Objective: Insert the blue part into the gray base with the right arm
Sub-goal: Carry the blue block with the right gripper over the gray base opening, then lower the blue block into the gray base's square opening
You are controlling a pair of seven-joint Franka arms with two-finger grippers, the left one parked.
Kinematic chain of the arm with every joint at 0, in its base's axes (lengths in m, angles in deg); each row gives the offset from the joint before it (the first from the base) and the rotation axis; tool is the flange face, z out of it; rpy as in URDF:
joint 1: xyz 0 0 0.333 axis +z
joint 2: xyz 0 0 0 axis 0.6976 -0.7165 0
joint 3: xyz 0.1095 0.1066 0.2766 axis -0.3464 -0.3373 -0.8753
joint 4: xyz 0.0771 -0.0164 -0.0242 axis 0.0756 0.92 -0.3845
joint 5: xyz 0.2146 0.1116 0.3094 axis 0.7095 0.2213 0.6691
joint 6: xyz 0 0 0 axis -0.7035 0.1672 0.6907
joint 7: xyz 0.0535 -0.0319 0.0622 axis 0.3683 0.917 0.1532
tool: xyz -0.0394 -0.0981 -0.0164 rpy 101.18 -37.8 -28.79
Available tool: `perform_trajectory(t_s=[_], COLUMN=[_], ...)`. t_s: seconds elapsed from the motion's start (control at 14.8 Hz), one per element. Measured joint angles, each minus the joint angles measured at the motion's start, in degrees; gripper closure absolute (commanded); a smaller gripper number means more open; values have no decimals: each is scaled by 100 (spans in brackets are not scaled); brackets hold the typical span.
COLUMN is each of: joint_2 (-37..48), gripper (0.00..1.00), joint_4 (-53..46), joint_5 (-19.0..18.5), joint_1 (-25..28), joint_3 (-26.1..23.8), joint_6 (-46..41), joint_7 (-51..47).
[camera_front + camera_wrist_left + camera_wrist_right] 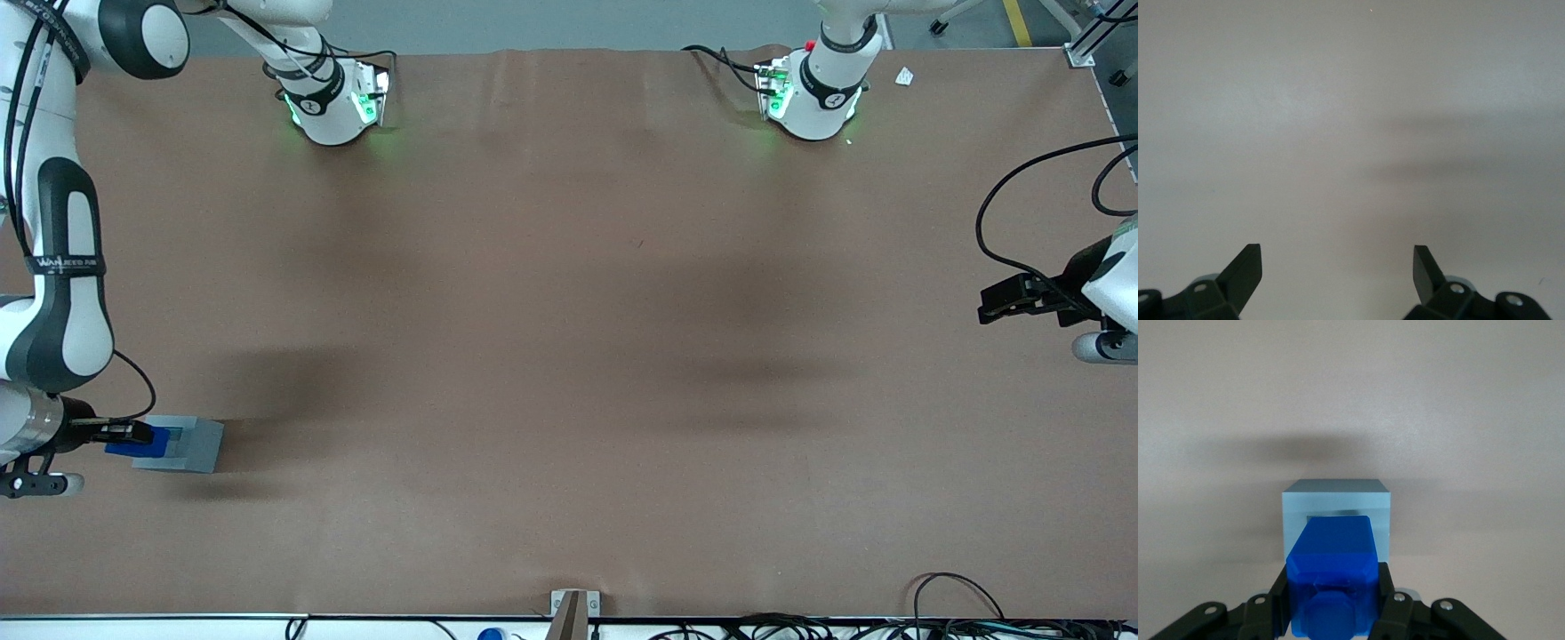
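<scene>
- The tool (1331, 613) pinches the blue part (1333, 577), one finger (1275, 607) against each flank, and holds it just above the base (1337, 495), which sits flat on the worktop (569, 356) at the working arm's end.
- In the front view the part (133, 442) overlaps the base's (191, 444) edge on the arm's side, and the tool (124, 433) points almost straight down at the worktop.
- In the wrist view the part's forward end covers most of the recess, so its alignment with the opening cannot be read; a small offset would probably land a corner on the rim rather than in the hole.
- The part appears square to the base's top face. Pushed in at an angle, it would likely wedge against one recess wall and jam partway.
- Nothing holds the base. A sideways or slanting push may slide it along the worktop away from the tool and spoil the alignment.
- The fingers grip smooth plastic flanks; resistance at the rim may make the part rotate or slip between them.
- Letting go before the part is seated would probably leave it tipped on the rim, or let it fall onto the worktop beside the base.
</scene>
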Motion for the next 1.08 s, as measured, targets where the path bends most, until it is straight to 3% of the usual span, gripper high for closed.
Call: perform_trajectory(t_s=[1.08], joint_2=[-284], gripper=[100], joint_4=[-324], joint_5=[125], joint_1=[-41], joint_3=[0], joint_6=[-390], joint_7=[-367])
